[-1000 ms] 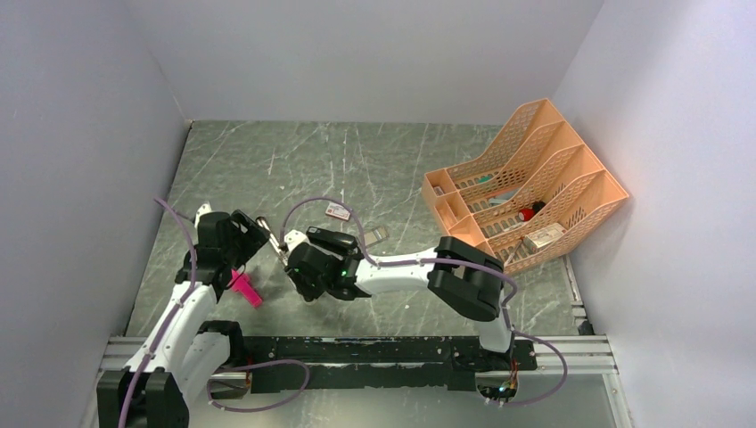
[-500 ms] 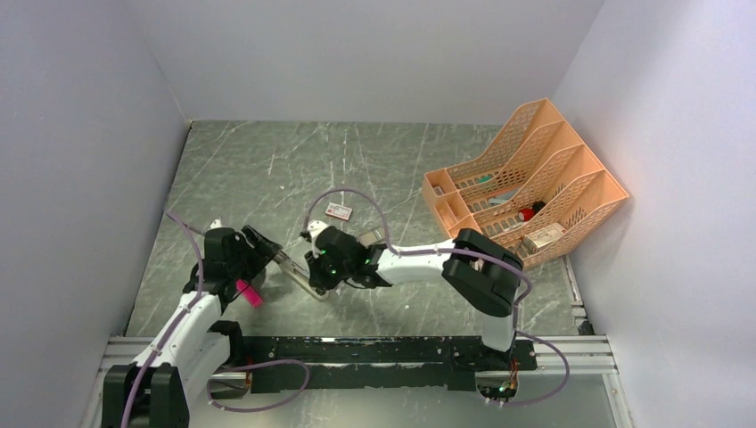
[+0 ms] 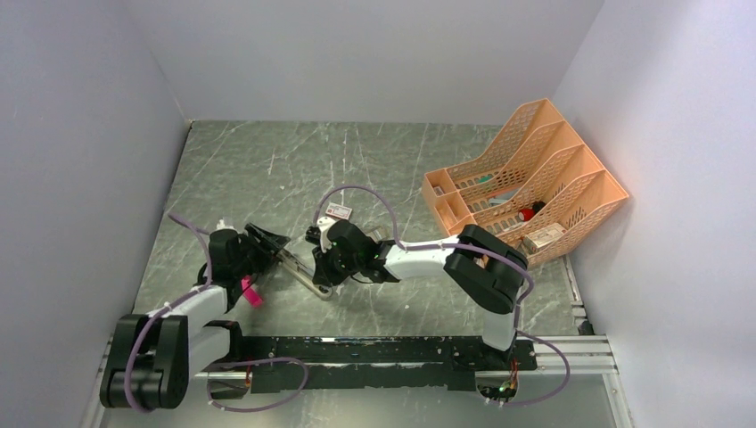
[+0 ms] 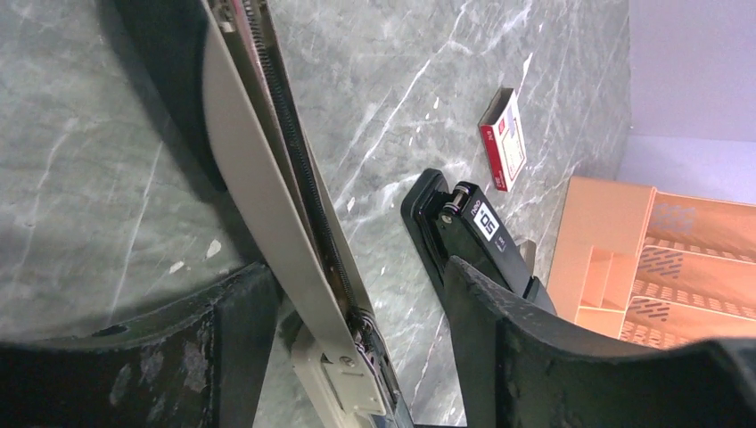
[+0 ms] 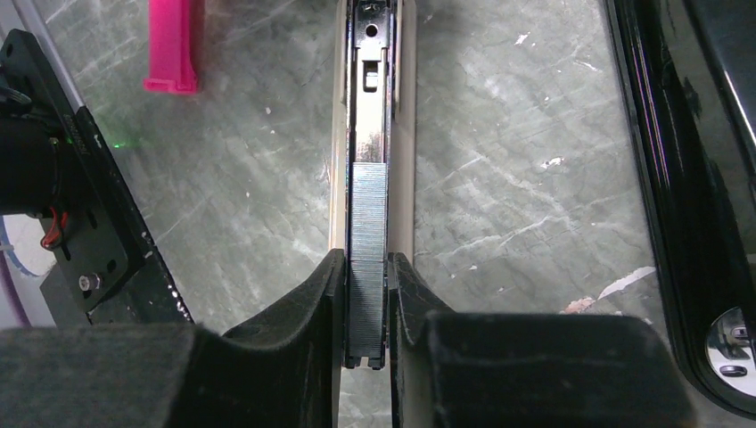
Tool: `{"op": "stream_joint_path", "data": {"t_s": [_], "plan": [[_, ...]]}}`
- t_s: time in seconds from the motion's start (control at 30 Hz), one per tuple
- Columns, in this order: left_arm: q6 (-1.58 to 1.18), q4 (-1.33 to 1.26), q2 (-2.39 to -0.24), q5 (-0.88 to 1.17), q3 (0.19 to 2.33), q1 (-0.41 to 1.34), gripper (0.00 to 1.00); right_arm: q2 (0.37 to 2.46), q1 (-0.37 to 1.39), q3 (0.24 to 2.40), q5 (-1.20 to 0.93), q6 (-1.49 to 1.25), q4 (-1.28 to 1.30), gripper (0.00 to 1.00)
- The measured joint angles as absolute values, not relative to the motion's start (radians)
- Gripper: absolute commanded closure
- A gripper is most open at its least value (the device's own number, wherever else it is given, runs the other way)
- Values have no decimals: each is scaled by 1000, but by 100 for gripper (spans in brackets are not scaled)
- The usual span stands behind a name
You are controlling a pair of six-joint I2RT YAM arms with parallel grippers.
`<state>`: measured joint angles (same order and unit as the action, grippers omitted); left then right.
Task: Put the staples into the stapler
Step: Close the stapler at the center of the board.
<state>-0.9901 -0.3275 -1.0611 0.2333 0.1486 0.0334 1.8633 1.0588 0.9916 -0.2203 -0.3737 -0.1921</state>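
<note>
**Staple strip in the rail, not yet let go**

The step in hand looks like seating the strip. In the right wrist view, the thin silvery strip of staples (image 5: pixel 367 205) runs down the middle of the frame. It lies lengthwise in the chrome rail (image 5: pixel 370 80) of the beige-grey desk stapler (image 3: pixel 301 271), which is swung open on the grey-green marble tabletop (image 3: pixel 374 169). The right gripper (image 5: pixel 367 260) is clamped on the near end of the strip, one dark finger (image 5: pixel 308 308) pressed to each side. A separate glossy black object (image 5: pixel 682 178) lies along the right edge of that view.

In the left wrist view, the left gripper (image 4: pixel 357 272) has its jaws apart and straddles the rail near the hinge at the bottom centre. The rail rests against one finger (image 4: pixel 214 330), and bare marble shows between it and the other. It seems to steady the stapler rather than squeeze it.

The flat red-and-white box (image 3: pixel 337 211) sits just above the two grippers in the overhead view. The pink plastic piece (image 3: pixel 250 292) lies at lower left.

Next, the right jaws probably need to open without lifting the strip, after checking that it sits flat in the channel. The cover would then be swung back down while the stapler is held steady. A skewed strip would likely jam.
</note>
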Motion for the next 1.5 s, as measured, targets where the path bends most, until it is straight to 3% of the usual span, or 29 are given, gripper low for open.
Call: {"op": "stream_joint_path", "data": {"t_s": [0.3,0.47,0.63,0.83,1.13,1.5], "plan": [[-1003,-625,-1199,253,74,30,59,1851,1056,979,-202,-339,-190,100],[-918,-704,-1180,303,66,27,66,1850,1056,974,-167,-265,-195,100],[-764,-604,-985,268,72,70,61,1850,1056,973,-141,-175,-236,100],[-600,-411,-796,64,106,281,51,1850,1036,921,-159,-84,-327,100],[-508,-287,-864,-181,171,529,39,1851,994,884,-232,-2,-378,100],[-505,-236,-914,-298,227,674,20,1851,960,844,-289,45,-450,99]]}}
